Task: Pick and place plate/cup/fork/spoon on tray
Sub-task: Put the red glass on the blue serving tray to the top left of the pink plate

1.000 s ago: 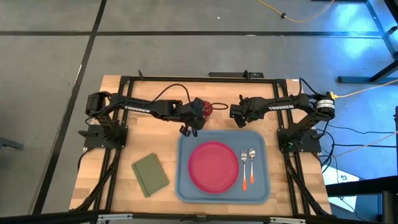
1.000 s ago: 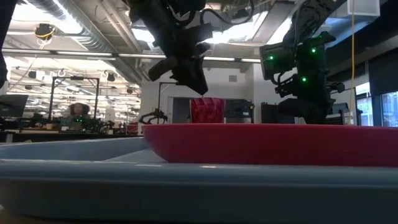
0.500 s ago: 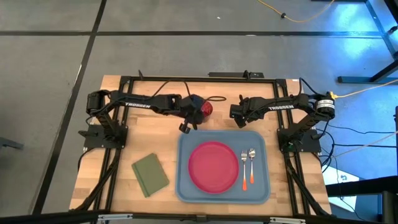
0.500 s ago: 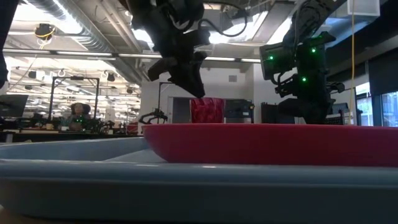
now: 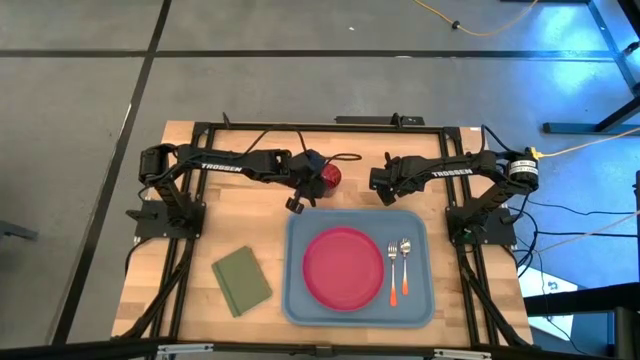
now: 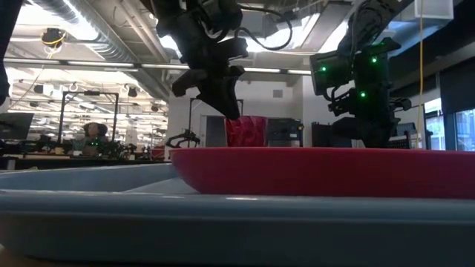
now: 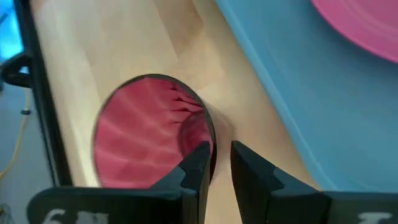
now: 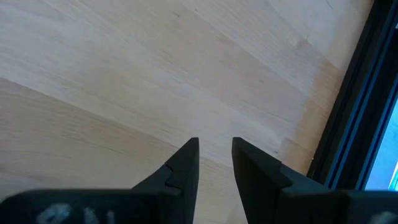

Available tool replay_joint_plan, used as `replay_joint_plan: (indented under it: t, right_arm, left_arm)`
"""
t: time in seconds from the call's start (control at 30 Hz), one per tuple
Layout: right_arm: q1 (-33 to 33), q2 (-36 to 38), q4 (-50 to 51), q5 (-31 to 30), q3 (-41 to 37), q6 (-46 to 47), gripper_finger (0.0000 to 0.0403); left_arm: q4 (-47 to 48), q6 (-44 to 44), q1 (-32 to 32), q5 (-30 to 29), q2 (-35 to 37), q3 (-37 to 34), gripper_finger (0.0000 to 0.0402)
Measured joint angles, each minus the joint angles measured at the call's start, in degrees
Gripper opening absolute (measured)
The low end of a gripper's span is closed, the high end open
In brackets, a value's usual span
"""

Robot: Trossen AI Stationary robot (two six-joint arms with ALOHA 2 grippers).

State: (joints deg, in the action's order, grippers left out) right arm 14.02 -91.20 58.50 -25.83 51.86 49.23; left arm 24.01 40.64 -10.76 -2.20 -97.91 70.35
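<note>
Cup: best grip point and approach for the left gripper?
Probably the rim wall, from above. The cup stands upright and open-mouthed on the wood beside the tray, so one finger can go inside and one outside. The left gripper is already straddling the wall on the side facing the tray. The right gripper waits over bare table.

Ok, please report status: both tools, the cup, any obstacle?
Left tool pinching cup rim, cup on the table off tray. Right tool idle over bare wood. Nothing in the way.
</note>
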Motion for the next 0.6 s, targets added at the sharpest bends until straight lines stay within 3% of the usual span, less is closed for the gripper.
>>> replay_joint_plan:
  t: [0.6]
  right_arm:
    - [0.0,0.0,0.0,0.0,0.0,0.0,0.0101]
  left_arm:
    - [0.6,1.0,0.0,-0.2,0.0,0.0,0.0057]
